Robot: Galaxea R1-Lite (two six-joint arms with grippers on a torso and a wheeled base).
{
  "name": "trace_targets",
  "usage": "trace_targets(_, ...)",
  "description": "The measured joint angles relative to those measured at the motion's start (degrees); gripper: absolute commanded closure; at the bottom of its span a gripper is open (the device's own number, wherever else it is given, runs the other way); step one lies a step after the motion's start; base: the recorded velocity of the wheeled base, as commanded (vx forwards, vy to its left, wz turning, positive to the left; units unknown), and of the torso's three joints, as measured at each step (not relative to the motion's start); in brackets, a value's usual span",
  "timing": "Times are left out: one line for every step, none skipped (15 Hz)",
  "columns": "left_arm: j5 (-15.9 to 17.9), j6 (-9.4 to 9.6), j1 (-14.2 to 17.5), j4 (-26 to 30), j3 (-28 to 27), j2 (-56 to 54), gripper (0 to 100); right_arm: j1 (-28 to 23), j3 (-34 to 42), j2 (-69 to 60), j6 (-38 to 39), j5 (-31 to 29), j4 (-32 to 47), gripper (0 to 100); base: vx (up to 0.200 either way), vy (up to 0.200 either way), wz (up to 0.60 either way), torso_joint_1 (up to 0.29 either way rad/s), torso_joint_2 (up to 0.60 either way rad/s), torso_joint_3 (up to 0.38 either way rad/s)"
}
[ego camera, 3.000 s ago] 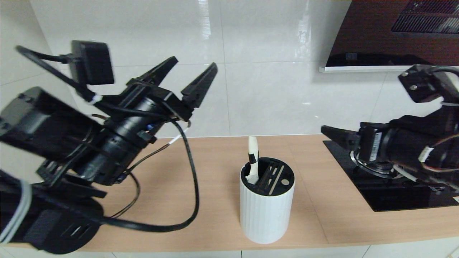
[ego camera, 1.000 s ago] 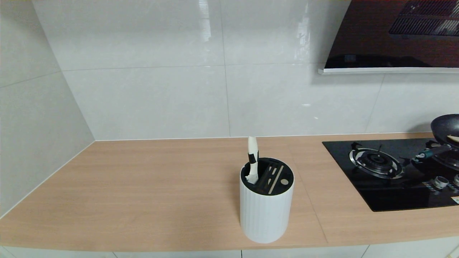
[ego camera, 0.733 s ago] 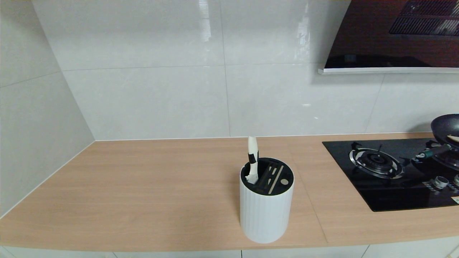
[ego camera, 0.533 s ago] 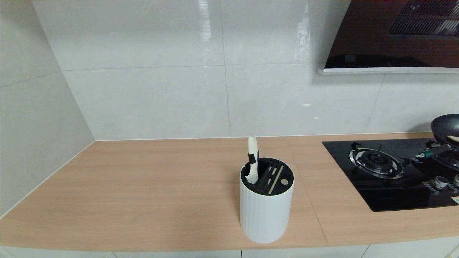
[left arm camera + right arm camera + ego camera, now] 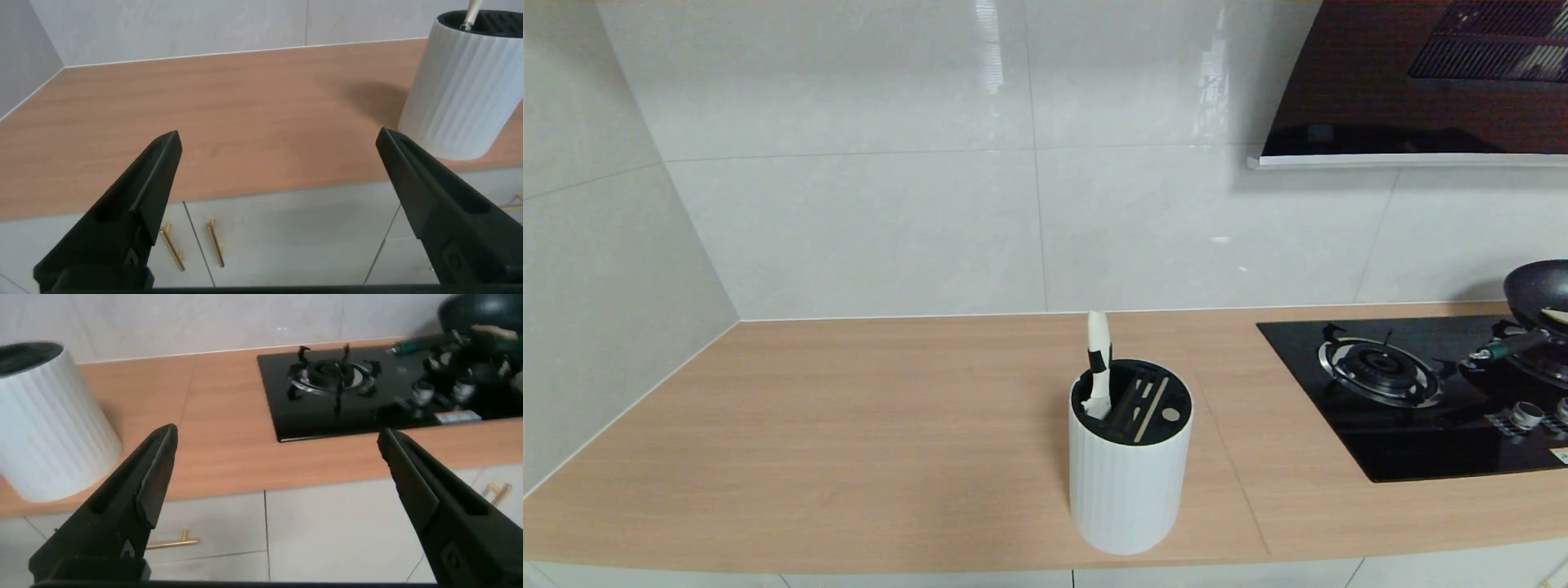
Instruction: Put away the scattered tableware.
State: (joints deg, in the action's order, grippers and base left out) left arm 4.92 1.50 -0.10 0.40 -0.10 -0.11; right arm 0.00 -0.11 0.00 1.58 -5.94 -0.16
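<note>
Wooden countertop (image 5: 849, 425); left gripper (image 5: 278, 137) before its edge, released; right gripper (image 5: 278, 431) likewise released

One white ribbed holder (image 5: 1129, 482) stands on the single wooden desk (image 5: 849, 425). Just one utensil (image 5: 1098, 351), white-handled with a black band, sticks up out of it. There is one black hob (image 5: 1413, 445) carrying two burners (image 5: 1379, 367), one bare and one under the single dark pan (image 5: 1539, 290). Two knobs (image 5: 1525, 414) show near the hob's front edge. One hood (image 5: 1421, 73) hangs above. There are two pincers, the left pincer (image 5: 278, 139) and the right pincer (image 5: 278, 434), each with two fingers spread wide.
</note>
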Motion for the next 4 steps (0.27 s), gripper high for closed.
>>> trace_targets(0.0, 0.0, 0.0, 0.0, 0.0, 0.01, 0, 0.0, 0.04, 0.0, -0.61, 1.51, 0.0, 0, 0.0, 0.0, 0.0, 0.0, 0.0, 0.0)
trace_targets(0.0, -0.02, 0.02, 0.0, 0.0, 0.01, 0, 0.0, 0.04, 0.0, -0.9, 2.08, 0.0, 0, 0.0, 0.0, 0.0, 0.0, 0.0, 0.0)
trace_targets(0.0, -0.02, 0.02, 0.0, 0.0, 0.01, 0, 0.0, 0.06, 0.0, -0.94, 2.22, 0.0, 0, 0.0, 0.0, 0.0, 0.0, 0.0, 0.0)
trace_targets(0.0, 0.0, 0.02, 0.0, 0.0, 0.01, 0, 0.0, 0.11, 0.0, -0.94, 2.27, 0.0, 0, 0.0, 0.0, 0.0, 0.0, 0.0, 0.0)
